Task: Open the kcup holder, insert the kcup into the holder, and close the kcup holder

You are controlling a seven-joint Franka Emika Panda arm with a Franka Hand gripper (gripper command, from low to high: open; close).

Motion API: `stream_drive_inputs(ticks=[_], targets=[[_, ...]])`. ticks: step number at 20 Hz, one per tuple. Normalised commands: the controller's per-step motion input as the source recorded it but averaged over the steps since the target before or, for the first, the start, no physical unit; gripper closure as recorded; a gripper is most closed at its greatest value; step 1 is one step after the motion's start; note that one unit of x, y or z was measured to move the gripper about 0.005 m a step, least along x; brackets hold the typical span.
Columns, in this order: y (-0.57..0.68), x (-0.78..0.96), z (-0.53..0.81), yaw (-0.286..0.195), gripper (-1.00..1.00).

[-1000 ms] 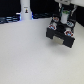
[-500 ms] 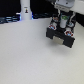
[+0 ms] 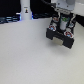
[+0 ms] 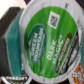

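The kcup holder [image 3: 61, 37] is a black boxy unit on the white table at the exterior view's right. My gripper [image 3: 63, 24] hangs right above it, shut on the kcup [image 3: 63, 21], which shows as a small green and white spot between the fingers. In the wrist view the kcup's green lid [image 4: 47, 37] with white lettering fills almost the whole picture, tilted. A finger with a teal pad shows there at the left edge. Dark parts of the holder [image 4: 7, 25] show beside the lid. Whether the holder is open is too blurred to tell.
A tall white bottle-like post [image 3: 25, 9] stands at the back on the exterior view's left. Dark equipment [image 3: 10, 19] runs along the far edge of the white table [image 3: 27, 55]. The white arm [image 3: 64, 6] rises above the holder.
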Motion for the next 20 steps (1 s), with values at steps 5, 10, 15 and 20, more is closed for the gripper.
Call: stream_drive_inputs(ticks=[5, 10, 15, 20], targets=[[-0.1, -0.3, 0.07, 0.052, 1.0], [-0.23, -0.15, -0.24, 0.032, 1.0], [-0.15, -0.06, -0.36, 0.011, 1.0], [0.14, 0.01, -0.33, 0.003, 1.0]])
